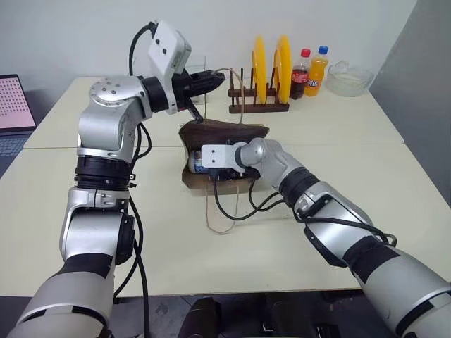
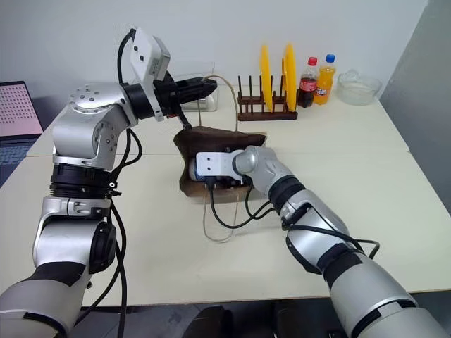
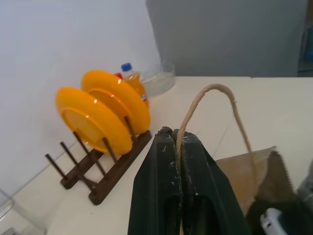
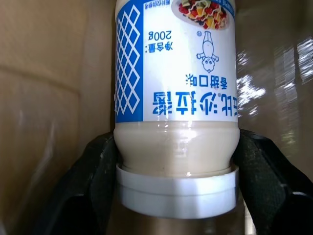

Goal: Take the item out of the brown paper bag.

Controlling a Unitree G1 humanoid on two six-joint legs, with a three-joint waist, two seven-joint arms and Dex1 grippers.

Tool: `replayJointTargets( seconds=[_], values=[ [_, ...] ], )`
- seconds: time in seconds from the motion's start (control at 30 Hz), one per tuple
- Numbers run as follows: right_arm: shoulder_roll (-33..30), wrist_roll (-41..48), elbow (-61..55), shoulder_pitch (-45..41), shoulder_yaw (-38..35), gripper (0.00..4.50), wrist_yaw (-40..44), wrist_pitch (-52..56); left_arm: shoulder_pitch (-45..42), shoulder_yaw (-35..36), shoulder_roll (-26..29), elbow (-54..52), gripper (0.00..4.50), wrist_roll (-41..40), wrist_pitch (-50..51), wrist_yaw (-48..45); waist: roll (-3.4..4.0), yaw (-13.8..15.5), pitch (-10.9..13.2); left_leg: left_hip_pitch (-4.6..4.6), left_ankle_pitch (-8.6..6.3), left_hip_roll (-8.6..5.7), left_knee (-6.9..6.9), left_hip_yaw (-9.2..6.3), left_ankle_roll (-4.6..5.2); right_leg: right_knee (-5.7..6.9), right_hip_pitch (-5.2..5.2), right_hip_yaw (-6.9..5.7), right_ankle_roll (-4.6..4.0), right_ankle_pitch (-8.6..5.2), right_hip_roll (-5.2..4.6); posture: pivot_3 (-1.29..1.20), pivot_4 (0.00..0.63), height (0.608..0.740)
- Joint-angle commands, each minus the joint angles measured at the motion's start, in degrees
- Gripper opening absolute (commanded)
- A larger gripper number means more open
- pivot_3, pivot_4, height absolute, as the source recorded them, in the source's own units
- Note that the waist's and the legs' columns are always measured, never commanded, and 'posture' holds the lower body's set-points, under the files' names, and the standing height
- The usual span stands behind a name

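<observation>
The brown paper bag (image 1: 225,131) lies in the middle of the table, its mouth facing me. My left gripper (image 1: 213,79) is raised above and behind it, shut on one tan loop handle (image 3: 211,93), which holds the upper side up. The other handle (image 1: 220,220) trails loose over the table. My right gripper (image 4: 176,159) reaches into the bag's mouth. Its black fingers (image 4: 98,166) press both sides of the item (image 4: 176,93), a white bottle with a blue-printed label and a white cap. The item (image 1: 195,162) also peeks out at the bag's left side.
At the back, a wooden rack with two yellow plates (image 1: 262,88) stands beside a cola bottle (image 1: 301,74) and an orange soda bottle (image 1: 317,70). A glass bowl (image 1: 350,77) is at the far right. A laptop (image 1: 13,105) sits off the table's left.
</observation>
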Motion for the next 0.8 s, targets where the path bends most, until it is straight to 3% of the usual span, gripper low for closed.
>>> replayJointTargets(
  seconds=[0.03,0.2,0.47,0.8],
  values=[
    [-2.2,1.6,-12.4,1.2,-2.4,3.06,3.5,1.2,-2.0,0.0,0.9,1.8,0.0,2.0,-3.0,1.7,0.0,0.0,0.0,-0.01,0.0,0.0,0.0,0.0,0.0,0.0,0.0,0.0,0.0,0.0,0.0,0.0,0.15,0.74],
    [-6.8,1.4,-28.6,6.4,-2.9,3.06,8.8,5.4,-3.4,-0.2,0.4,5.4,0.0,3.8,-4.9,3.0,0.0,0.2,0.0,-0.25,-0.01,-0.01,0.07,-0.06,0.01,-0.01,-0.11,-0.07,0.01,0.0,-0.01,0.0,0.15,0.74],
    [-13.2,2.6,-44.7,11.3,-4.5,3.06,15.0,10.6,-4.7,-0.6,-0.2,9.1,0.0,5.5,-7.2,3.8,-0.01,0.2,0.0,-0.79,0.03,-0.01,0.16,-0.02,-0.04,0.11,-0.78,-0.06,0.0,0.03,-0.01,0.0,0.15,0.74],
    [-21.6,11.9,-60.2,15.8,-14.0,3.06,18.9,18.3,-5.7,-0.7,-1.8,10.8,0.0,6.2,-8.3,4.5,-0.01,0.2,0.0,-0.78,0.01,-0.01,0.17,0.0,-0.01,0.1,-0.76,-0.06,0.0,0.03,-0.01,0.0,0.15,0.74]
  ],
)
